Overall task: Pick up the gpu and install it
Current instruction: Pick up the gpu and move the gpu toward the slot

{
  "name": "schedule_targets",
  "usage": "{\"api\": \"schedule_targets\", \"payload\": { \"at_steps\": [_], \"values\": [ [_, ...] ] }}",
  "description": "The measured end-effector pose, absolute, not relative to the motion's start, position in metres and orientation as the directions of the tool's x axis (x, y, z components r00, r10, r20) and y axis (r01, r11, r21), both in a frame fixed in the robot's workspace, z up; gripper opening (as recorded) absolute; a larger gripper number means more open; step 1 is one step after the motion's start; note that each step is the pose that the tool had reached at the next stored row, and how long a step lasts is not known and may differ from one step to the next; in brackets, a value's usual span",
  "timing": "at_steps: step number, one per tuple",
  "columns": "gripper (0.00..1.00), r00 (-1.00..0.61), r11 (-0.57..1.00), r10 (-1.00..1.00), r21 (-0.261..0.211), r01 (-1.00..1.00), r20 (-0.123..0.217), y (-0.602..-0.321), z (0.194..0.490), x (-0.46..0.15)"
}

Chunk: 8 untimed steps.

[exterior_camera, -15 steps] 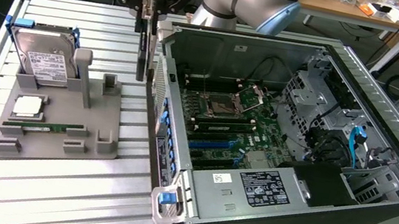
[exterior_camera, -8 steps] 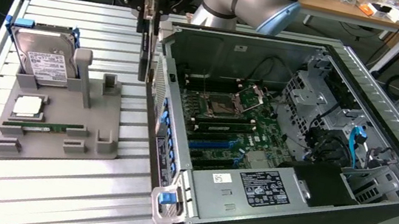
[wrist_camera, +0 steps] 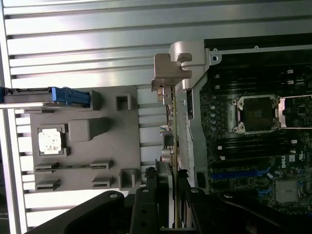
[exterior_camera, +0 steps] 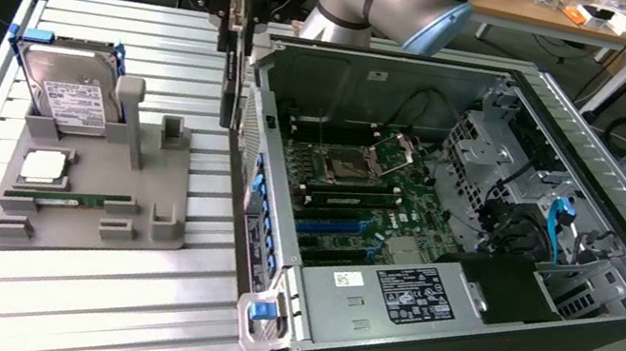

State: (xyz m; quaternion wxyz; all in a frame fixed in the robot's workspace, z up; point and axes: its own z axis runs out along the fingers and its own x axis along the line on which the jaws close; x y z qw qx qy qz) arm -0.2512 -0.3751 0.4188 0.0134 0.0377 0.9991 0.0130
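Note:
My gripper [exterior_camera: 237, 19] hangs near the top of the exterior view, shut on the gpu [exterior_camera: 230, 84]. The card hangs edge-on and upright, a thin dark board just outside the near wall of the open computer case [exterior_camera: 614, 219]. In the wrist view the gpu [wrist_camera: 169, 126] runs out from between my gripper [wrist_camera: 168, 183] fingers and ends in its silver bracket [wrist_camera: 173, 68], right beside the case wall. The motherboard [exterior_camera: 352, 173] lies inside the case with a blue slot [exterior_camera: 330, 225], also seen as the blue slot [wrist_camera: 239, 173] in the wrist view.
A grey holder [exterior_camera: 155, 196] stands on the slatted table at the exterior view's left. It carries a hard drive [exterior_camera: 70, 89] in a blue frame, a processor chip [exterior_camera: 41, 166] and a green RAM stick [exterior_camera: 70, 198]. Benches line the back.

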Motion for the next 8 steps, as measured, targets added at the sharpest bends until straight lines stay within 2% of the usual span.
{"api": "schedule_targets", "payload": {
  "at_steps": [8],
  "values": [
    [0.27, -0.997, 0.997, 0.076, 0.026, 0.075, -0.026, -0.3751, 0.4188, -0.2487]
  ]
}}
